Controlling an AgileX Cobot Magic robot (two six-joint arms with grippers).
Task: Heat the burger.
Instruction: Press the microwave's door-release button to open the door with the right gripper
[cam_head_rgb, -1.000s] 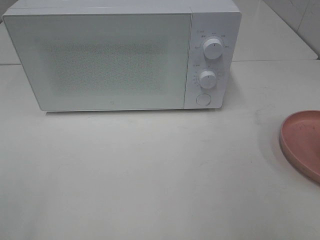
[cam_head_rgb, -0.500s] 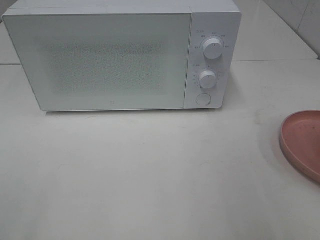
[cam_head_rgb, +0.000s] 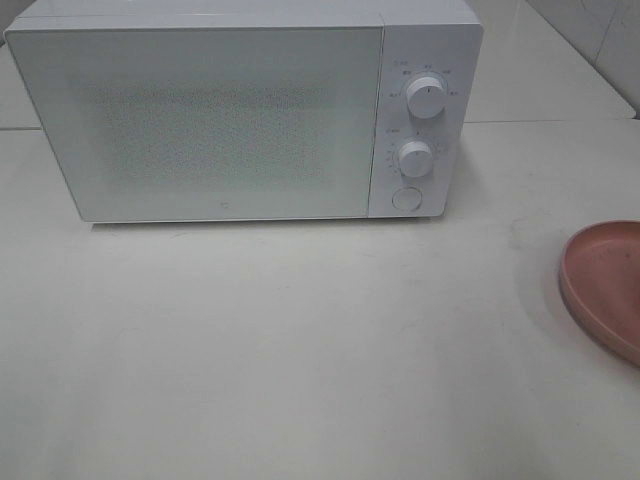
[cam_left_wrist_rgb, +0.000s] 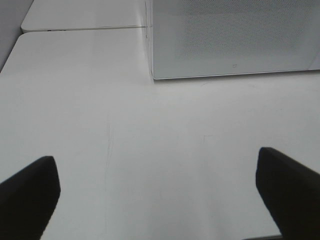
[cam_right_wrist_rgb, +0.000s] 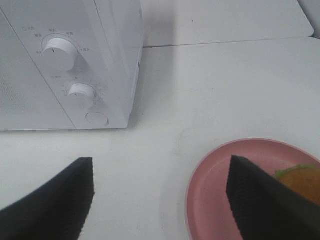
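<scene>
**Burger on its plate, microwave shut, both grippers open**

A white microwave oven (cam_head_rgb: 240, 110) stands at the back of the pale worktop (cam_head_rgb: 300, 350), its door closed. On the control panel to the right of the door sit an upper knob (cam_head_rgb: 427, 97), a lower knob (cam_head_rgb: 414, 158) and, below them, a round button (cam_head_rgb: 405, 198).

A pink round plate (cam_head_rgb: 605, 285) lies on the worktop well to the right of the microwave and nearer the front; the edge of the high view cuts it off, so only part of it shows there.

In the right wrist view the burger (cam_right_wrist_rgb: 302, 181) rests on that plate. Only a piece of its golden-brown bun with a fringe of green lettuce is visible, because one dark finger of the right gripper (cam_right_wrist_rgb: 161, 165) covers the rest.

The right gripper has its jaws spread apart with nothing between them. It hangs above the worktop with the plate beside one finger and the microwave's control panel ahead of it.

The left gripper (cam_left_wrist_rgb: 156, 162) is also wide open and holds nothing. It is over bare worktop, with the lower corner of the microwave door ahead of it.

Neither arm appears in the high view.
</scene>
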